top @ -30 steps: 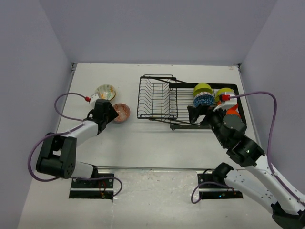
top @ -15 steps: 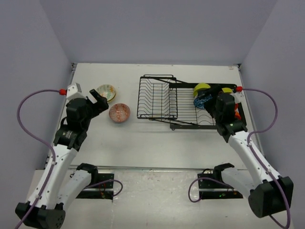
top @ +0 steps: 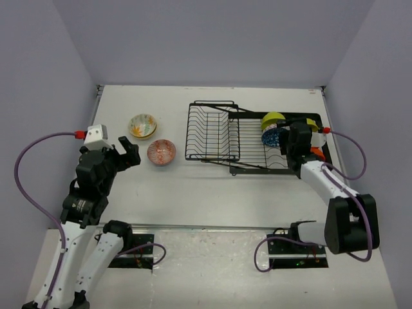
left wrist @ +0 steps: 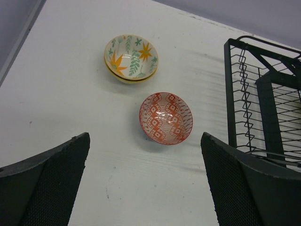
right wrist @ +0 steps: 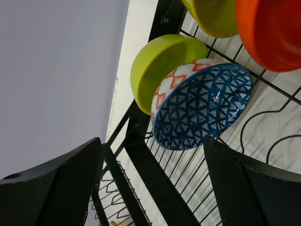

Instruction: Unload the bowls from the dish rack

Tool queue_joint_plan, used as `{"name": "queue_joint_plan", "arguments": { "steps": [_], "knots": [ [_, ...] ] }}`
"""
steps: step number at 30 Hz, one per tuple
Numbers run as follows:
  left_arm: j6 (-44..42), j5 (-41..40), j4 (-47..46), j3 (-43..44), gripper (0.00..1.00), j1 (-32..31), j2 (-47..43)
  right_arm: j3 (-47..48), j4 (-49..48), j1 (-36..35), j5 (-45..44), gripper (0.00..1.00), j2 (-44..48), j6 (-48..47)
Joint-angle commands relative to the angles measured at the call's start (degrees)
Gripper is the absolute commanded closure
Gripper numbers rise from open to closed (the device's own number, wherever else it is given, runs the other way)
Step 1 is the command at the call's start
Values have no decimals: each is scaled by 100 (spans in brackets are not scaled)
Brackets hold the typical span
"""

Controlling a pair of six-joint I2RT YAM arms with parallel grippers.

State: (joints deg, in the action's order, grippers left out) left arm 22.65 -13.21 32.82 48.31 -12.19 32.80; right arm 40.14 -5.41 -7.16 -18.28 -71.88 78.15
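ahead of gaping left claw [left wrist: 145, 137], two on table [left wrist: 70, 108]: floral bowl [left wrist: 131, 59], pink bowl [left wrist: 165, 117]. ahead of gaping right claw [right wrist: 151, 140], four in rack [right wrist: 155, 183]: two green bowls [right wrist: 150, 66] [right wrist: 214, 16], blue bowl [right wrist: 202, 108], orange bowl [right wrist: 268, 33].

The blue bowl [right wrist: 202, 106] gleams glossy, like glazed ceramic; the rack [top: 219, 135] is matt black wire; the surface [left wrist: 70, 94] matt white.

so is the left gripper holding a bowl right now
No, the left gripper is open and empty; the floral bowl and red-patterned bowl sit on the table beyond it.
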Motion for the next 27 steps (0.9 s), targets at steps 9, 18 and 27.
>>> {"name": "queue_joint_plan", "arguments": {
  "steps": [9, 18, 27],
  "knots": [
    [-218, 302, -302, -323, 0, -3, -256, 143, -1964, 294, 457, 20, -1434, 77],
    [-226, 381, -329, -340, 0, -3, -247, -366, -2790, 294, 589, 48, -1944, 561],
    [-244, 478, -346, -340, 0, -3, -159, -560, -2764, 285, 440, 75, -1689, 640]
  ]
}}
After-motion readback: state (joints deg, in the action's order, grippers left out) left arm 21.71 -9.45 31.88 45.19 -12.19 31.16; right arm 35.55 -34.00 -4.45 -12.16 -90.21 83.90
